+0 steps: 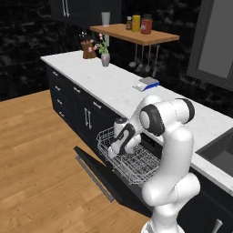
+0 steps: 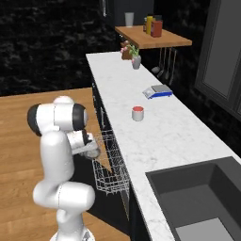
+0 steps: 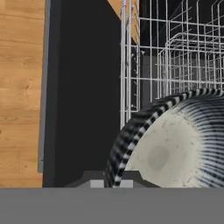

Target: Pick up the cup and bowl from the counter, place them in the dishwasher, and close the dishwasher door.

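Observation:
My gripper (image 3: 111,183) is shut on the striped rim of the bowl (image 3: 175,144), whose speckled beige inside faces the hand camera. The bowl hangs open side up just above the white wire rack (image 3: 175,57) of the open dishwasher. From the base the gripper (image 1: 113,151) (image 2: 92,151) is low over the rack (image 1: 136,164) at its front corner. The dishwasher door (image 1: 98,170) lies folded down, its silver bar handle (image 3: 43,87) toward the wooden floor. The cup (image 2: 137,113), white with a red top, stands on the counter (image 2: 160,136) above the dishwasher.
A blue-and-white scale (image 2: 158,91) lies further along the counter. A flower vase (image 1: 105,58) and knife block (image 1: 88,49) stand at its far end under a wooden shelf (image 1: 136,34) with jars. A sink (image 2: 197,197) is sunk in near me.

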{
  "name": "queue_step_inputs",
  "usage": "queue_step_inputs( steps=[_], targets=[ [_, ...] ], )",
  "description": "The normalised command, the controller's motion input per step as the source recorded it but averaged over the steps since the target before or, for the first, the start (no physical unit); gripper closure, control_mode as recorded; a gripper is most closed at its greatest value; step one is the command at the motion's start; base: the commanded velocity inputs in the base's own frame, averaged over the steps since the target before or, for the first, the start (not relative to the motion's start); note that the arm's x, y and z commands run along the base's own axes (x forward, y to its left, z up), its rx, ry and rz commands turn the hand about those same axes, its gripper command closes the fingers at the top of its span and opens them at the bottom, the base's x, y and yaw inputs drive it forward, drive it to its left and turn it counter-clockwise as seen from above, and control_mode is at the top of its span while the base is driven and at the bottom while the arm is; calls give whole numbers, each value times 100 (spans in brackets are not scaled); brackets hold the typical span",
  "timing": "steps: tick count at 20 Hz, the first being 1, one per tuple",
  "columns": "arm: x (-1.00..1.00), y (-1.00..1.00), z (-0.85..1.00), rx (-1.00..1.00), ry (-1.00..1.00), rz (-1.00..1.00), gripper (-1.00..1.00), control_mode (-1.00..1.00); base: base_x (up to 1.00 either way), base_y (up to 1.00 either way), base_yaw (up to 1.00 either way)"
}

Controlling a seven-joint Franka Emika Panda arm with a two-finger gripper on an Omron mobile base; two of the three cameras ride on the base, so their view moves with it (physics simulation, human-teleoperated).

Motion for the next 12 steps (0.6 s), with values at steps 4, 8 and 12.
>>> queue_step_inputs(
  steps=[4, 8, 12],
  targets=[
    [68, 1, -100, 4, -5, 0, 100, -100, 0, 0, 0],
    [71, 6, -95, 0, -17, 0, 100, -100, 0, 0, 0],
    [56, 31, -93, -4, -17, 0, 100, -100, 0, 0, 0]
  ],
)
